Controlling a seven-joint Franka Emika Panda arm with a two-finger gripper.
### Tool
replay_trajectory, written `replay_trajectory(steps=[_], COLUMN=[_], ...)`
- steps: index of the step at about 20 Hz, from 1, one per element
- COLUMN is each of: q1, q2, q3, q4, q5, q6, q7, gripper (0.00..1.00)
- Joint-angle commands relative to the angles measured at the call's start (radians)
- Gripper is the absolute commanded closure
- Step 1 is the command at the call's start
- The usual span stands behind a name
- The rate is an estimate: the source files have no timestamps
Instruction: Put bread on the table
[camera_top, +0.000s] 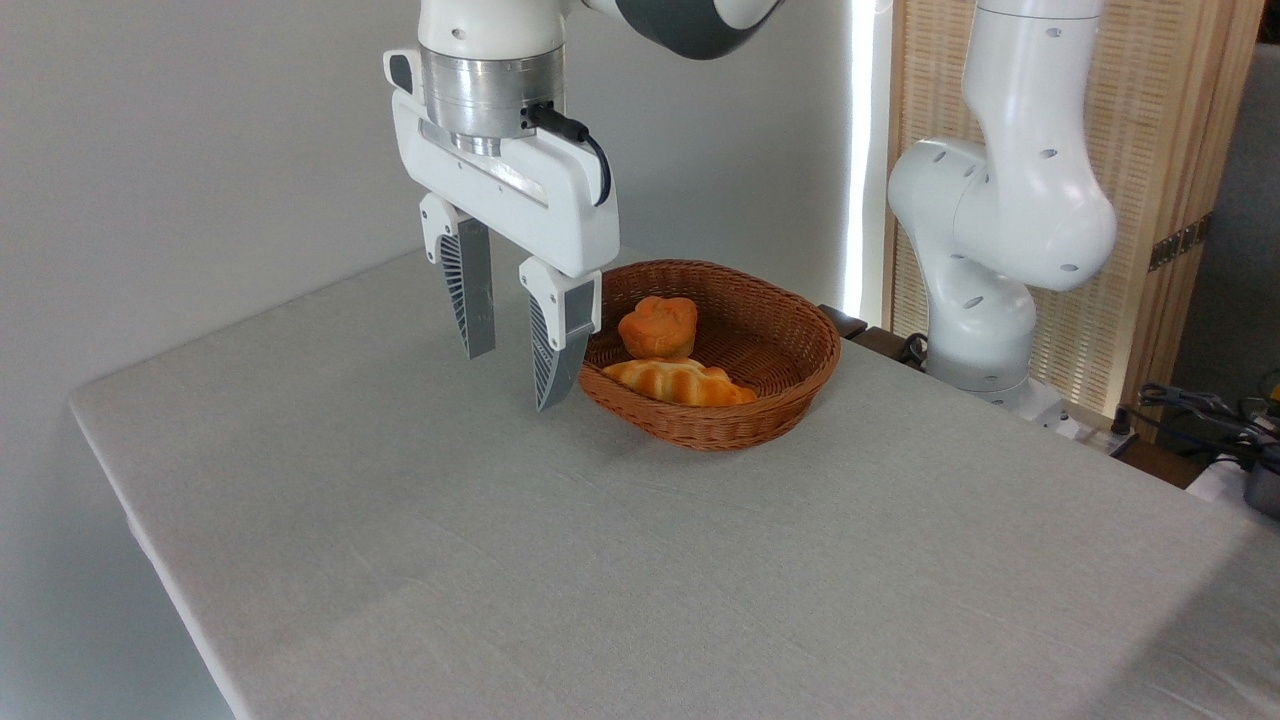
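The muffin-shaped bun (658, 326) sits inside an oval brown wicker basket (790, 400), toward the basket's back-left part, upright with its lumpy orange-brown top up and its paler base down. Just in front of it, touching or nearly touching its base, lies a longer golden ridged croissant-like loaf (680, 382), stretched across the basket floor from left to lower right. The basket rests on the worktop (560, 560), a large surface covered in a light grey-beige cloth with a rounded far-left corner; the basket stands toward the far side of it, right of centre.

The tool (508, 378) hangs from the white arm at upper left of the basket, pointing down, its two ribbed grey fingers (472, 300) spread apart with a clear gap between them and nothing held. It hovers above the cloth just outside the basket's left rim (the right finger overlaps the rim in this view, so whether it touches the wicker cannot be told). Neither finger touches the bun, which lies to the right of the tool, near but apart.

A black cable (585, 140) loops from the silver flange above the tool. The arm's white base column (985, 300) stands beyond the worktop's far right edge, in front of a slatted wooden screen (1170, 170). Some cables and gear lie at the far right edge.
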Motion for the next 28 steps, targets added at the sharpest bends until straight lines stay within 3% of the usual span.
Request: replay_trajectory(steps=[1,28], q1=[-0.006,-0.006], q2=[-0.010,0.000], q3=[0.005,0.004], q4=[0.013,-0.002], q5=[-0.017,-0.008], q6=[-0.004,-0.086], q7=[-0.027,-0.022], gripper=[0.00,0.00])
